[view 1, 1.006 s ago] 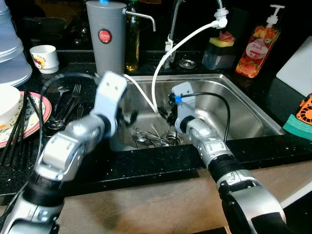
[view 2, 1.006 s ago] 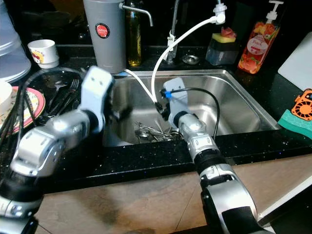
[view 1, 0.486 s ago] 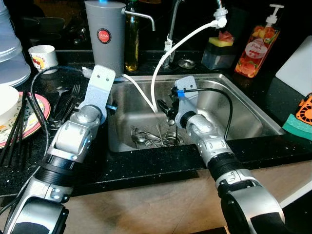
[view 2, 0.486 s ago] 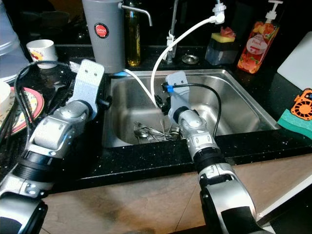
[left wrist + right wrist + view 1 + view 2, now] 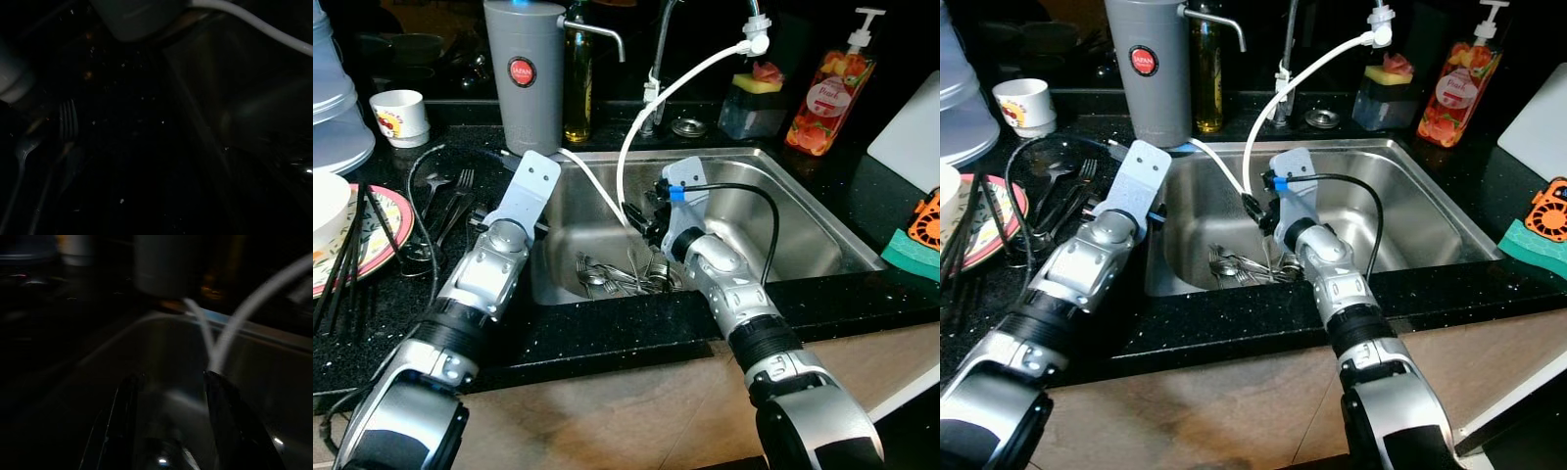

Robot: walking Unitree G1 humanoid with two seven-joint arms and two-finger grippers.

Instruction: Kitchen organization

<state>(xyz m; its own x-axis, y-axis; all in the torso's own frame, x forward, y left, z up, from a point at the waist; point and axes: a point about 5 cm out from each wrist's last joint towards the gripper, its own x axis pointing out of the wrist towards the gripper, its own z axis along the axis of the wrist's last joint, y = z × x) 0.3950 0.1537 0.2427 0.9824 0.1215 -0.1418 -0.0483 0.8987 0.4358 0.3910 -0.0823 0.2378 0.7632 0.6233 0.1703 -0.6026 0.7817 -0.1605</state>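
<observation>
A pile of spoons and forks lies at the bottom of the steel sink. My right gripper is held over the sink, well above that pile, beside the white hose. In the right wrist view its two black fingers stand apart, open, with the sink wall and the hose ahead. My left arm rests over the sink's left rim, its wrist pointing at the black counter. More forks lie on that counter, and they show dimly in the left wrist view as forks.
A grey canister and an oil bottle stand behind the sink. A patterned plate with chopsticks, a white bowl and a cup sit at the left. A soap bottle and green sponge are at the right.
My left arm swung off the sink's left side toward the counter and now sits steady over the rim. My right gripper shifted slightly left above the cutlery.
</observation>
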